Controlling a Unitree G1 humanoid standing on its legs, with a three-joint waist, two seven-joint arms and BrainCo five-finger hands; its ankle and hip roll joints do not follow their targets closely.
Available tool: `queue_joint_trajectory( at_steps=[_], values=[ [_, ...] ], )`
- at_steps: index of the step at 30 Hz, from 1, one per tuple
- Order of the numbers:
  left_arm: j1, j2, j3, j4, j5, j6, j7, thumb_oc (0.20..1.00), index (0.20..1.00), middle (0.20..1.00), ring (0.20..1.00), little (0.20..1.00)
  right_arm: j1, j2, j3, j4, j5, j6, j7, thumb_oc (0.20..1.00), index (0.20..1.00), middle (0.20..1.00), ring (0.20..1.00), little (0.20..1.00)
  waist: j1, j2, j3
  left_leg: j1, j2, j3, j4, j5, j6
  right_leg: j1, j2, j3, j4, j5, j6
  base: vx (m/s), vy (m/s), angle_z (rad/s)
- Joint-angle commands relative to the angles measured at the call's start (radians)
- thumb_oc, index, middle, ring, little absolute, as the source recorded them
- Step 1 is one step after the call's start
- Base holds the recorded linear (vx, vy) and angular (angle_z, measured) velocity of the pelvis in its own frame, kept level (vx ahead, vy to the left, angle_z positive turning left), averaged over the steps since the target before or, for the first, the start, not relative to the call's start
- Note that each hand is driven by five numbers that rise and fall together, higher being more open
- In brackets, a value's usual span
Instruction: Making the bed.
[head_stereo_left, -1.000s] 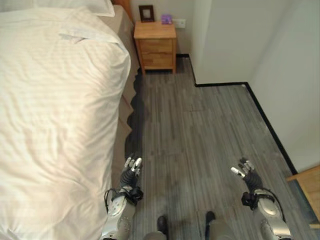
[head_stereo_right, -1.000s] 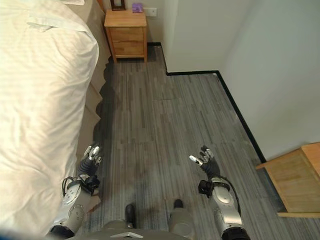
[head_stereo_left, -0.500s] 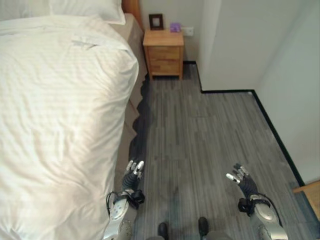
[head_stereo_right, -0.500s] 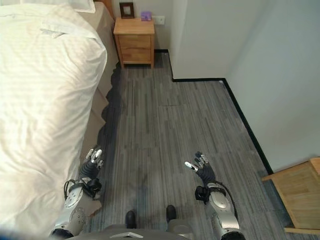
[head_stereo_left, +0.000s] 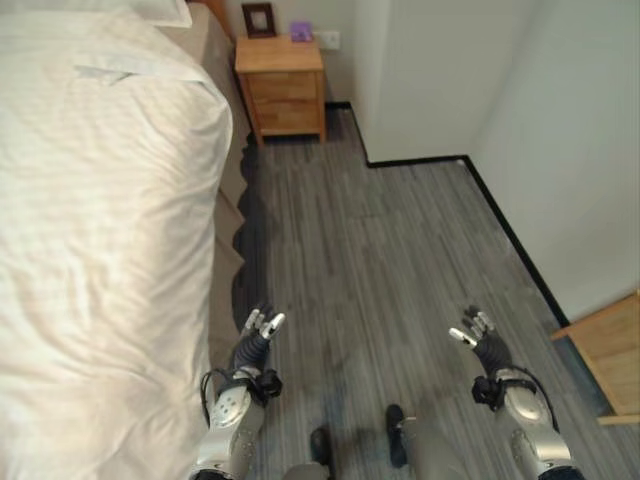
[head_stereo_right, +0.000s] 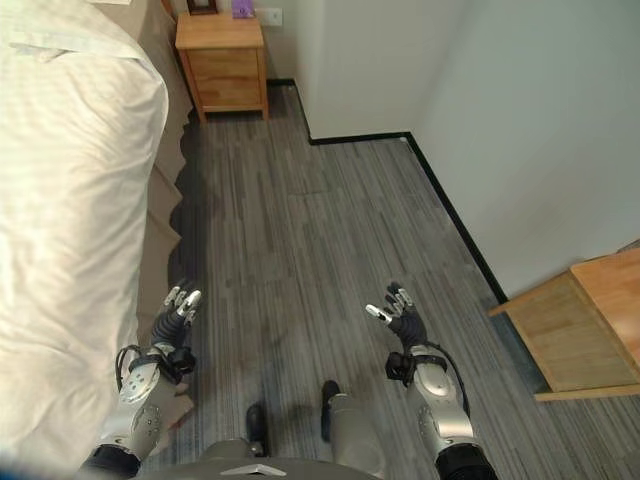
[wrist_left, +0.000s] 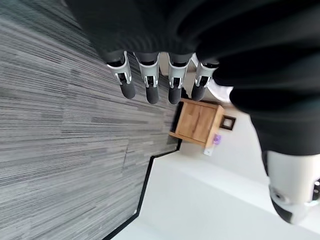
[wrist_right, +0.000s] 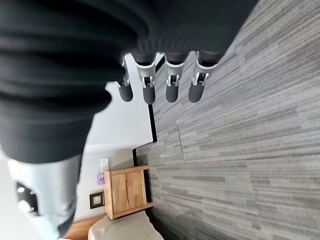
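The left hand (head_stereo_left: 256, 335) hangs beside the bed (head_stereo_left: 100, 220), fingers apart, seemingly not touching it. The right hand (head_stereo_left: 478, 335) hovers over the floor (head_stereo_left: 400, 250), fingers likewise apart and empty.

No legible text anywhere

Both robot hands (head_stereo_left: 262, 332) (head_stereo_left: 478, 335) open, empty.

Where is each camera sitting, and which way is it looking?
Left eye view: on the head, looking down at the white duvet, the floor, both open hands.
Right eye view: beside it, same scene, the left hand and right hand.
Left wrist view: along its fingers toward the nightstand.
Right wrist view: along its fingers.
Every view shares the nightstand.
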Motion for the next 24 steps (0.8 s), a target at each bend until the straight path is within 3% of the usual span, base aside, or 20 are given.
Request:
queue_joint_trajectory(
  at_steps=[1, 2, 3, 5, 7, 8, 9, 10, 11, 12, 13, 15, 16, 18, 20, 22, 24],
  values=[
    [-0.043, 0.002, 0.01, -0.075, 0.059, -0.034, -0.032, 1.0, 1.0, 1.0, 1.0, 1.0, -0.03, -0.06, -0.027, -0.064, -0.022, -0.053, -0.012, 1.0, 1.0, 1.0, 1.0, 1.0, -0.037, 0.075, 0.047, 0.223, 0.036, -0.069, -0.086, -0.063, -0.047, 0.029, 0.049, 0.021, -0.111, 0.121, -0.025, 0.47, -0.103, 0.35],
    [-0.063, 0.0, 0.001, -0.074, 0.052, -0.036, -0.035, 1.0, 1.0, 1.0, 1.0, 1.0, -0.031, -0.065, -0.033, -0.058, -0.025, -0.057, -0.016, 1.0, 1.0, 1.0, 1.0, 1.0, -0.057, 0.078, 0.053, 0.254, 0.046, -0.079, -0.09, -0.076, -0.065, 0.029, 0.045, 0.029, -0.233, 0.146, -0.022, 0.31, -0.08, -0.01],
    [-0.063, 0.0, 0.001, -0.074, 0.052, -0.036, -0.035, 1.0, 1.0, 1.0, 1.0, 1.0, -0.031, -0.065, -0.033, -0.058, -0.025, -0.057, -0.016, 1.0, 1.0, 1.0, 1.0, 1.0, -0.057, 0.079, 0.055, 0.256, 0.047, -0.079, -0.09, -0.076, -0.065, 0.032, 0.045, 0.028, -0.234, 0.147, -0.022, 0.52, -0.178, -0.28],
    [-0.098, -0.004, -0.028, -0.073, 0.054, -0.037, -0.043, 1.0, 1.0, 1.0, 1.0, 1.0, -0.015, -0.066, -0.042, -0.067, -0.037, -0.053, -0.019, 1.0, 1.0, 1.0, 1.0, 1.0, -0.1, 0.08, 0.048, 0.334, 0.088, -0.105, -0.101, -0.099, -0.107, -0.012, 0.037, 0.057, -0.4, 0.219, 0.005, 0.61, -0.246, 0.07],
    [-0.093, -0.009, -0.046, -0.086, 0.055, -0.035, -0.049, 1.0, 1.0, 1.0, 1.0, 1.0, 0.003, -0.064, -0.046, -0.077, -0.034, -0.048, -0.011, 1.0, 1.0, 1.0, 1.0, 1.0, -0.111, 0.071, 0.035, 0.367, 0.108, -0.117, -0.088, -0.096, -0.124, -0.016, 0.032, 0.024, -0.382, 0.251, 0.017, 0.5, -0.273, 0.54],
    [-0.092, -0.008, -0.052, -0.094, 0.062, -0.031, -0.054, 1.0, 1.0, 1.0, 1.0, 1.0, 0.011, -0.067, -0.048, -0.085, -0.027, -0.046, -0.003, 1.0, 1.0, 1.0, 1.0, 1.0, -0.113, 0.075, 0.024, 0.358, 0.131, -0.129, -0.042, -0.069, -0.139, 0.003, 0.04, 0.011, -0.377, 0.235, 0.006, 0.66, -0.419, 0.6],
    [-0.082, -0.014, -0.067, -0.097, 0.054, -0.027, -0.066, 1.0, 1.0, 1.0, 1.0, 1.0, 0.009, -0.069, -0.032, -0.064, -0.011, -0.046, 0.006, 1.0, 1.0, 1.0, 1.0, 1.0, -0.118, 0.084, 0.007, 0.342, 0.181, -0.123, 0.099, 0.067, -0.174, 0.034, 0.085, 0.007, -0.335, 0.218, -0.038, 0.49, -0.315, 0.63],
    [-0.082, -0.014, -0.067, -0.097, 0.054, -0.027, -0.066, 1.0, 1.0, 1.0, 1.0, 1.0, 0.009, -0.069, -0.032, -0.063, -0.011, -0.046, 0.006, 1.0, 1.0, 1.0, 1.0, 1.0, -0.119, 0.081, 0.005, 0.34, 0.178, -0.125, 0.098, 0.069, -0.174, 0.032, 0.082, 0.007, -0.336, 0.219, -0.038, 0.53, -0.381, 0.48],
    [-0.08, -0.022, -0.076, -0.094, 0.049, -0.016, -0.067, 1.0, 1.0, 1.0, 1.0, 1.0, 0.01, -0.076, -0.021, -0.069, -0.002, -0.045, 0.01, 1.0, 1.0, 1.0, 1.0, 1.0, -0.114, 0.079, -0.004, 0.271, 0.211, -0.109, 0.28, 0.192, -0.187, 0.071, 0.104, -0.005, -0.316, 0.183, -0.075, 0.57, -0.578, 0.47],
    [-0.083, -0.02, -0.078, -0.117, 0.006, 0.003, -0.088, 1.0, 1.0, 1.0, 1.0, 1.0, 0.003, -0.082, -0.019, -0.071, 0.066, -0.059, 0.01, 1.0, 1.0, 1.0, 1.0, 1.0, -0.089, 0.036, 0.016, 0.092, 0.248, -0.069, 0.619, 0.3, -0.172, 0.168, 0.115, -0.033, -0.318, 0.14, -0.142, 0.67, -0.718, 0.4],
    [-0.087, -0.016, -0.087, -0.129, -0.006, 0.001, -0.093, 1.0, 1.0, 1.0, 1.0, 1.0, -0.006, -0.086, -0.014, -0.067, 0.076, -0.059, 0.006, 1.0, 1.0, 1.0, 1.0, 1.0, -0.067, 0.016, 0.037, 0.025, 0.24, -0.051, 0.684, 0.253, -0.138, 0.204, 0.12, -0.035, -0.328, 0.118, -0.155, 0.47, -0.558, 0.38],
    [-0.087, -0.015, -0.086, -0.129, -0.006, 0.002, -0.093, 1.0, 1.0, 1.0, 1.0, 1.0, -0.006, -0.085, -0.014, -0.067, 0.076, -0.06, 0.006, 1.0, 1.0, 1.0, 1.0, 1.0, -0.069, 0.014, 0.035, 0.02, 0.238, -0.053, 0.685, 0.254, -0.136, 0.201, 0.117, -0.036, -0.329, 0.119, -0.155, 0.23, -0.18, -0.28],
    [-0.083, -0.019, -0.076, -0.127, -0.014, 0.001, -0.091, 1.0, 1.0, 1.0, 1.0, 1.0, -0.048, -0.107, -0.008, -0.042, 0.047, -0.049, -0.023, 1.0, 1.0, 1.0, 1.0, 1.0, -0.001, -0.015, 0.073, -0.169, 0.212, 0.003, 0.729, 0.161, -0.133, 0.31, 0.116, -0.019, -0.372, 0.084, -0.156, 0.54, -0.239, -0.74],
    [-0.073, -0.025, -0.074, -0.122, -0.037, 0.003, -0.101, 1.0, 1.0, 1.0, 1.0, 1.0, -0.047, -0.109, -0.01, -0.049, 0.056, -0.048, -0.013, 1.0, 1.0, 1.0, 1.0, 1.0, 0.014, -0.018, 0.069, -0.208, 0.191, 0.007, 0.686, 0.151, -0.135, 0.336, 0.112, -0.011, -0.382, 0.074, -0.155, 0.52, -0.125, -0.07],
    [-0.041, -0.037, -0.082, -0.094, -0.031, 0.005, -0.121, 1.0, 1.0, 1.0, 1.0, 1.0, -0.026, -0.125, -0.019, -0.056, 0.023, -0.046, 0.003, 1.0, 1.0, 1.0, 1.0, 1.0, 0.056, 0.002, 0.059, -0.238, 0.132, -0.016, 0.426, 0.163, -0.131, 0.402, 0.126, 0.01, -0.39, 0.034, -0.15, 0.58, 0.027, -0.27],
    [-0.031, -0.03, -0.099, -0.088, -0.007, 0.001, -0.129, 1.0, 1.0, 1.0, 1.0, 1.0, -0.027, -0.128, -0.01, -0.031, -0.005, -0.044, 0.002, 1.0, 1.0, 1.0, 1.0, 1.0, 0.089, 0.025, 0.05, -0.232, 0.064, -0.085, 0.137, 0.217, -0.129, 0.464, 0.157, 0.026, -0.414, 0.007, -0.145, 0.55, 0.031, -0.57],
    [-0.024, -0.024, -0.112, -0.094, -0.003, 0.007, -0.152, 1.0, 1.0, 1.0, 1.0, 1.0, -0.03, -0.127, -0.014, -0.022, -0.005, -0.046, 0.009, 1.0, 1.0, 1.0, 1.0, 1.0, 0.111, 0.046, 0.036, -0.23, 0.022, -0.128, -0.008, 0.278, -0.142, 0.534, 0.194, 0.055, -0.437, -0.024, -0.149, 0.51, -0.003, -0.37]
  ],
)
